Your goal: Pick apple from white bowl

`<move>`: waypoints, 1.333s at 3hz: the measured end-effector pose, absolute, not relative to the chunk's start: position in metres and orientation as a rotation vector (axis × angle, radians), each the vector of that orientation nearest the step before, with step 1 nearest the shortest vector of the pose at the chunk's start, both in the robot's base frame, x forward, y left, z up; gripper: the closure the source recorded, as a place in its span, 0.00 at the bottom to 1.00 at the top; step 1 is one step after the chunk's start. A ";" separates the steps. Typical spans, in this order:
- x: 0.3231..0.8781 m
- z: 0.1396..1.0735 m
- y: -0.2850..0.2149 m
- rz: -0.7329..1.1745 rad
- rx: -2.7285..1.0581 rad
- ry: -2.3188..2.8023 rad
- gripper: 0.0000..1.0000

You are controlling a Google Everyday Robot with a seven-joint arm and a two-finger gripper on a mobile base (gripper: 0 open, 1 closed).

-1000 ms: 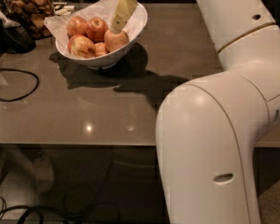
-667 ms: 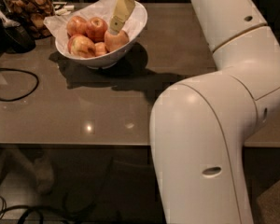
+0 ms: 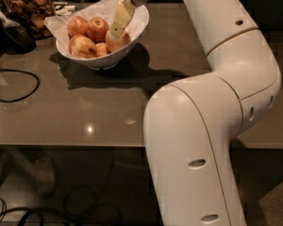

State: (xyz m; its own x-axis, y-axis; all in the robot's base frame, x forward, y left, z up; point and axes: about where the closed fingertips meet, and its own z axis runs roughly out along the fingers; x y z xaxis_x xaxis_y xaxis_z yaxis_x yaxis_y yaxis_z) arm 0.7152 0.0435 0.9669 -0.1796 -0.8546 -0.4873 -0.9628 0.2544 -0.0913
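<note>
Up at eleven o'clock in the view sits the white bowl (image 3: 137, 27), on the far part of the grey table (image 3: 108, 107), lined with crinkled white paper (image 3: 61, 20) and loaded with apples. The gripper (image 3: 117, 29) hangs down inside the bowl's rim, pale yellow and slanted, its tip right on top of the apple (image 3: 119, 42). That's the peach-orange one on the three o'clock side of the pile, tucked against the bowl's right wall. It looks like contact, but whether the gripper is open or clamped on that fruit I cannot tell from here. At ten o'clock from the apple lies the redder apple (image 3: 98, 28) with its dark stem dimple, and at nine o'clock, toward the front of the pile, the yellow-patched apple (image 3: 83, 46). The big white arm (image 3: 212, 126) fills the right half of the view, rising from five o'clock, bending, and reaching up to twelve o'clock over the bowl. Over at ten o'clock a jar (image 3: 30, 8) of brown snacks stands near the bowl, and a black cable (image 3: 35, 78) loops on the table at nine o'clock.
</note>
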 end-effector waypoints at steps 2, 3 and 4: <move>0.714 0.950 0.039 0.388 -1.583 2.188 0.21; 0.712 0.940 0.040 0.433 -1.546 2.240 0.21; 0.711 0.934 0.043 0.463 -1.522 2.273 0.25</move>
